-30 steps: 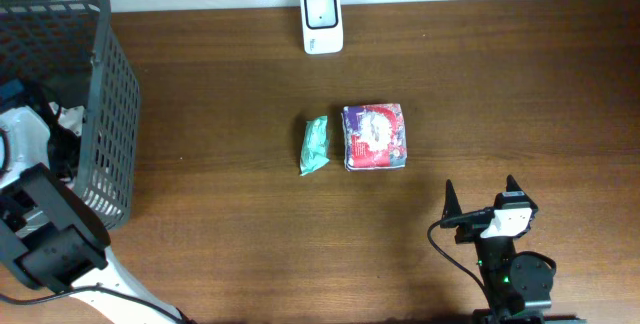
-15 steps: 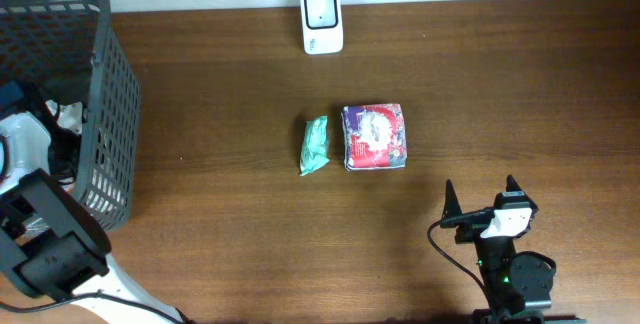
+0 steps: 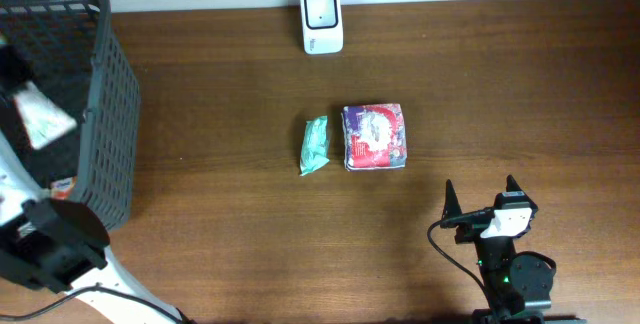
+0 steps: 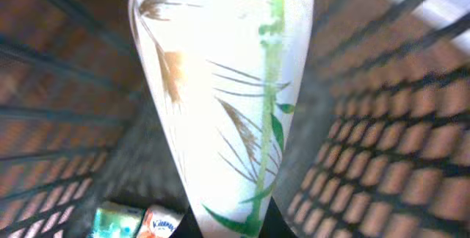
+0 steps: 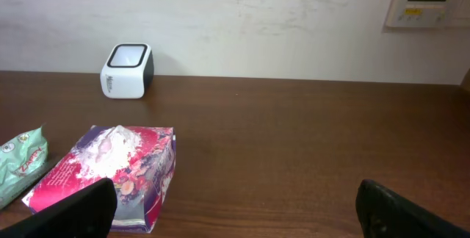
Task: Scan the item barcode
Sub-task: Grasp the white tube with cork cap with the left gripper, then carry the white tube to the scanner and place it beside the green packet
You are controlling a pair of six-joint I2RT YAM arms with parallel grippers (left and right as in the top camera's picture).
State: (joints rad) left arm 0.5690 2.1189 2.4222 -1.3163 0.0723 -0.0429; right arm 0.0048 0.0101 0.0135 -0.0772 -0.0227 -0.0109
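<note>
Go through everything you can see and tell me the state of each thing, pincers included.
left pincer, shut on the white packet
right pincer, open, holding nothing
white packet, gripped by its narrow end, inside the basket
basket, upright, more items at its bottom
green packet, lying on the table, untouched
floral pack, lying flat beside the green packet, untouched
scanner, upright, nothing in front of it
</note>
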